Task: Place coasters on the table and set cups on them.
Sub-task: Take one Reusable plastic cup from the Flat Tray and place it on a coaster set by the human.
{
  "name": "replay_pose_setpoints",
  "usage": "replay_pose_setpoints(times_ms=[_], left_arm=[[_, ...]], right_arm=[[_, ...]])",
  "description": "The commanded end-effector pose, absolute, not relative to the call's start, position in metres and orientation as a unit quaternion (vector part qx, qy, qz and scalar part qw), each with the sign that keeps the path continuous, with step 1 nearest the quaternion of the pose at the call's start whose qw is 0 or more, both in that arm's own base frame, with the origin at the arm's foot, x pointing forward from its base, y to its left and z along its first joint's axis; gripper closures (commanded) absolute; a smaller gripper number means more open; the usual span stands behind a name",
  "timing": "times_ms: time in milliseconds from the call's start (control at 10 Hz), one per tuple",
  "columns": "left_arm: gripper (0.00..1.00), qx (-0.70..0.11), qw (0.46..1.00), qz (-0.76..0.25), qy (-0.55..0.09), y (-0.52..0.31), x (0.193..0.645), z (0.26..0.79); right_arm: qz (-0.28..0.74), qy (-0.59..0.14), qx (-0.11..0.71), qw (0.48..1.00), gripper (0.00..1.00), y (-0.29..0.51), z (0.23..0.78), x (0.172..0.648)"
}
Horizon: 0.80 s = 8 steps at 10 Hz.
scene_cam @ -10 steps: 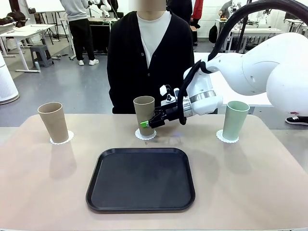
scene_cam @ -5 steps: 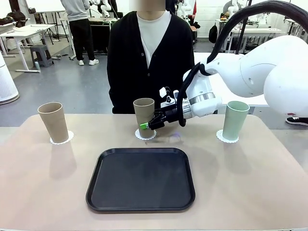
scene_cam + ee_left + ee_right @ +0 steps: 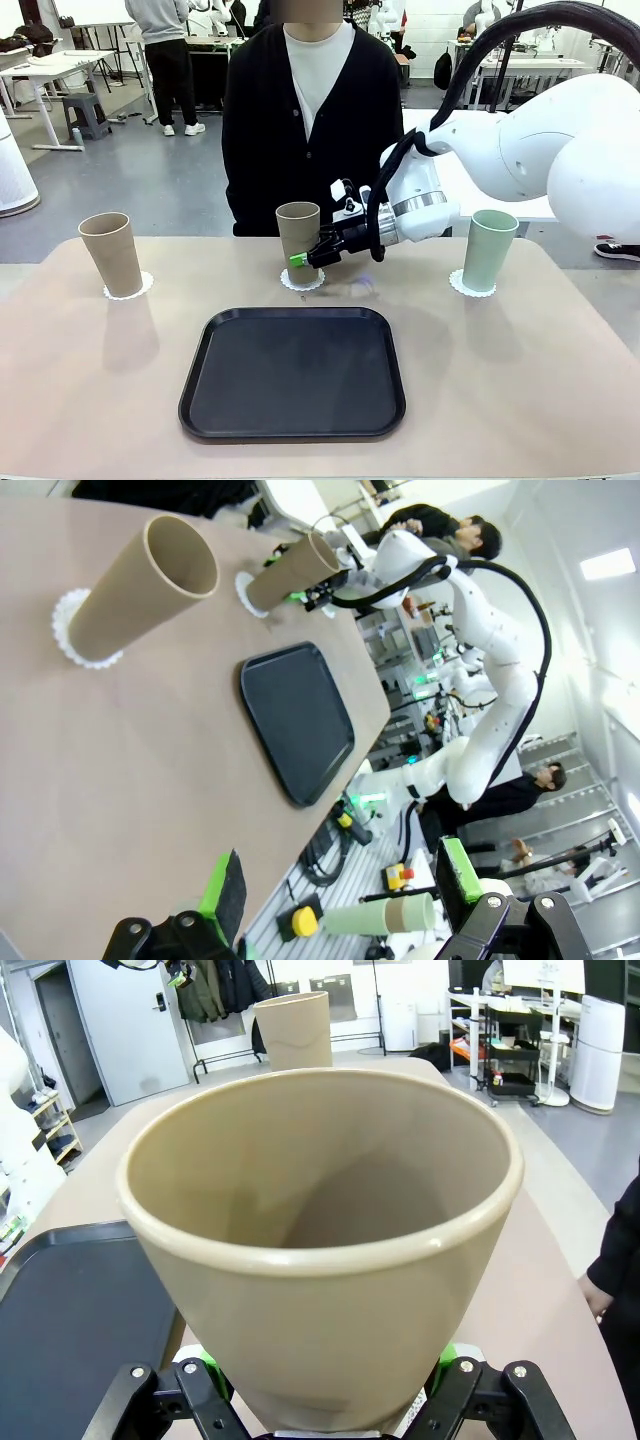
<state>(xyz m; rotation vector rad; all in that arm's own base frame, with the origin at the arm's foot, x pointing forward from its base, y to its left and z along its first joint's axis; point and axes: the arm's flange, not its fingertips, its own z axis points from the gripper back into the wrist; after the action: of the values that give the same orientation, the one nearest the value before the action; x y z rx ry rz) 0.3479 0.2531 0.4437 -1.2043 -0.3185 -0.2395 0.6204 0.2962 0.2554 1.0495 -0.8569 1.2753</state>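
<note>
While no print or brand can be read on anything, the shapes are plain:
table (image 3: pixel 80 400): large matte beige top, rounded corners.
tray (image 3: pixel 292 375): black rounded square, raised rim, near the front edge at the middle.
cups: three tall tapered matte tumblers along the far edge; beige left cup (image 3: pixel 110 254), beige middle cup (image 3: pixel 297 238), mint right cup (image 3: pixel 489 249).
coasters: thin white scalloped discs, one under each cup (image 3: pixel 128 290).
right gripper (image 3: pixel 303 259): green pads pinching the middle cup low down.
left gripper (image 3: pixel 340 880): fingers spread, nothing between.
</note>
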Motion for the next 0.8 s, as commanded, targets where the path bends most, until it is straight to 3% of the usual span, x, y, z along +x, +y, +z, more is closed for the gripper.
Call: replay_pose_setpoints(times_ms=[0, 500, 600, 700], left_arm=[[0.00, -0.563, 0.805, -0.113, -0.152, 0.2540, 0.3468, 0.4457], [0.00, -0.563, 0.805, -0.113, -0.152, 0.2540, 0.3468, 0.4457], [0.00, -0.563, 0.805, -0.113, -0.152, 0.2540, 0.3468, 0.4457], [0.00, -0.563, 0.805, -0.113, -0.152, 0.2540, 0.3468, 0.4457]], right_arm=[[0.546, -0.368, 0.463, 0.593, 0.18, 0.2992, 0.2559, 0.6294], [0.545, -0.364, 0.468, 0.592, 0.18, 0.2987, 0.2529, 0.6302], [0.546, -0.361, 0.469, 0.593, 0.01, 0.2985, 0.2525, 0.6301], [0.547, -0.358, 0.468, 0.595, 0.00, 0.2984, 0.2521, 0.6298]])
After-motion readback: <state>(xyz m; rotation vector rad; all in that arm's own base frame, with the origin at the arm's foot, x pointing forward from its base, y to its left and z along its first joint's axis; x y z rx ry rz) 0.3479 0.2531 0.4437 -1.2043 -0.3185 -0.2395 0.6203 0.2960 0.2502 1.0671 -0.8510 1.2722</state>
